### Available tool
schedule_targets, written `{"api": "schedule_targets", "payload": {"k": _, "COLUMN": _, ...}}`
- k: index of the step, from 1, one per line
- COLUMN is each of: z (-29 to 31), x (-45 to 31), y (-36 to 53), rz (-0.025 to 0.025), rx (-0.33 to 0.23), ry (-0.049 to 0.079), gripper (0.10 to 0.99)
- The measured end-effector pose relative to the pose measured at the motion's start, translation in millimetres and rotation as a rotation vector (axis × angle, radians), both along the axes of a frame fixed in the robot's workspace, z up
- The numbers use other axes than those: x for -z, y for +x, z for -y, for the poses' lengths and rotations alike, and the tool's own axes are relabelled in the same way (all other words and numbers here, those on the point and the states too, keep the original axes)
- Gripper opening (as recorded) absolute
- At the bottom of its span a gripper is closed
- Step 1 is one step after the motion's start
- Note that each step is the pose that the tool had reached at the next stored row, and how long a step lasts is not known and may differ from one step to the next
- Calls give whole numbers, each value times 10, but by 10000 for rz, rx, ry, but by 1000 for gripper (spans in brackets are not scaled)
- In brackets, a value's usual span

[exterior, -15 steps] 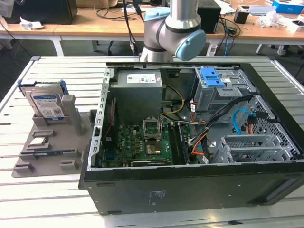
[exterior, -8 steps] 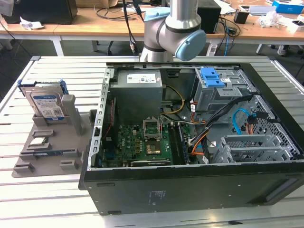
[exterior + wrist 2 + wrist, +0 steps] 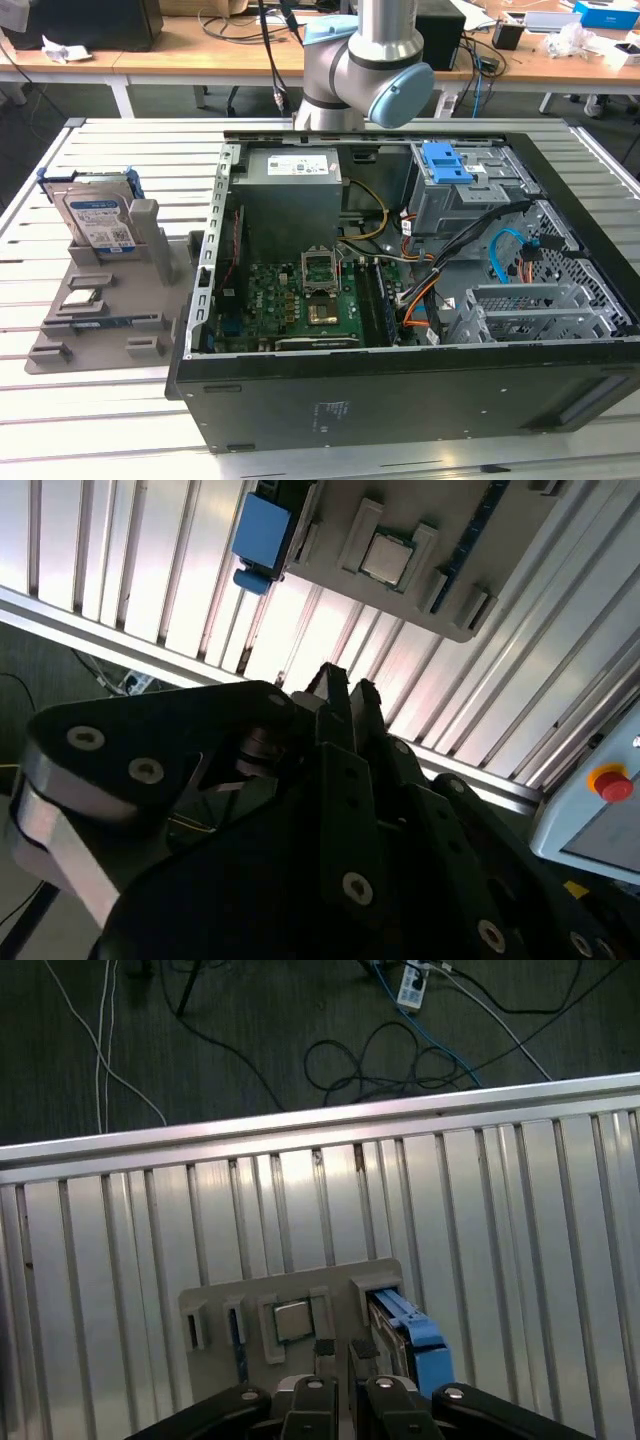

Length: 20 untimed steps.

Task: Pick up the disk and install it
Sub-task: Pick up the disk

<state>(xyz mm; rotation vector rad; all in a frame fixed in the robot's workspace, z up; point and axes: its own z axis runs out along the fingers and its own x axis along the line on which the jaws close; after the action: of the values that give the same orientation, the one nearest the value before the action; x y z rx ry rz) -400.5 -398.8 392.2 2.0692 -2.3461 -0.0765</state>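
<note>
exterior view: one silver, blue-framed disk [image 3: 95, 218] upright in one grey plastic tray [image 3: 60, 345], beside one open black computer case [image 3: 400, 400]. both wrist views: one black gripper [image 3: 342, 1348] [image 3: 347, 688], jaws nearly together, empty, facing that tray.

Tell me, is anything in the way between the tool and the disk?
Nothing visible does. In the first wrist view the tool points at the grey holder, and the disk stands in that holder close beside the tool's tip, with no object between them.
</note>
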Motion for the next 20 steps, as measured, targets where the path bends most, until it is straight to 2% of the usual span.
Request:
{"api": "schedule_targets", "payload": {"k": 1, "z": 0, "x": 0, "y": 0, "rz": 0, "rx": -4, "ry": 0, "gripper": 294}}
{"api": "schedule_targets", "payload": {"k": 3, "z": 0, "x": 0, "y": 0, "rz": 0, "rx": -9, "ry": 0, "gripper": 294}}
{"api": "schedule_targets", "payload": {"k": 6, "z": 0, "x": 0, "y": 0, "rz": 0, "rx": -18, "ry": 0, "gripper": 478}}
{"api": "schedule_targets", "payload": {"k": 7, "z": 0, "x": 0, "y": 0, "rz": 0, "rx": -23, "ry": 0, "gripper": 478}}
{"api": "schedule_targets", "payload": {"k": 8, "z": 0, "x": 0, "y": 0, "rz": 0, "rx": -25, "ry": 0, "gripper": 541}}
{"api": "schedule_targets", "payload": {"k": 13, "z": -9, "x": 1, "y": 18, "rz": 0, "rx": -33, "ry": 0, "gripper": 541}}
{"api": "schedule_targets", "payload": {"k": 17, "z": -90, "x": 4, "y": 91, "rz": 0, "rx": -36, "ry": -1, "gripper": 541}}
{"api": "schedule_targets", "payload": {"k": 20, "z": -142, "x": 14, "y": 180, "rz": 1, "rx": -35, "ry": -1, "gripper": 541}}
